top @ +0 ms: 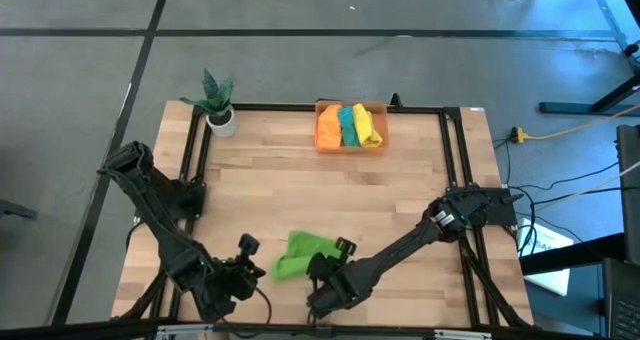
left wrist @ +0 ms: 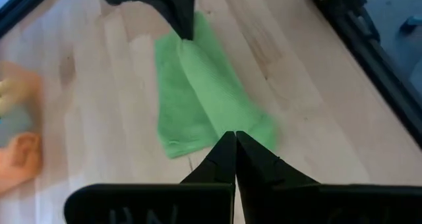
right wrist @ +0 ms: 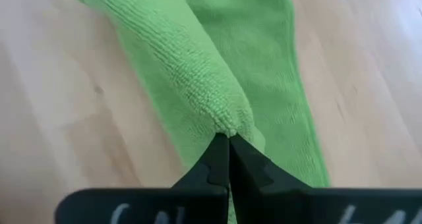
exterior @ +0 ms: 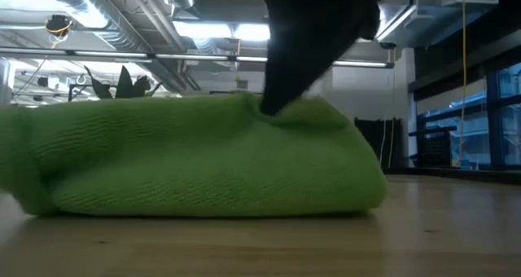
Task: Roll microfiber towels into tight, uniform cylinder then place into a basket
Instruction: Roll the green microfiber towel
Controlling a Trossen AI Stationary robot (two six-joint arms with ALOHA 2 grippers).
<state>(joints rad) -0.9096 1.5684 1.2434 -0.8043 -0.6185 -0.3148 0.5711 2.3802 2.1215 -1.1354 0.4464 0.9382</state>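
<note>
**Green towel half rolled at the table's near edge**

Green towel (top: 297, 253) lies partly rolled on the pale wood table (top: 400, 190), near the front edge. From the left: a potted plant (top: 218, 102) stands at the far left corner; the left gripper (left wrist: 235, 145) hovers just beside the towel's end, fingers closed on nothing. The right gripper (right wrist: 229, 151) has its closed tips pressed into the rolled fold, pinching the cloth. At the far edge, mid-table, the basket (top: 351, 127) holds orange, teal and yellow rolls. Grey floor surrounds the black frame; cables trail on the right. Ceiling ducts, strip lights and windows show behind.
</note>
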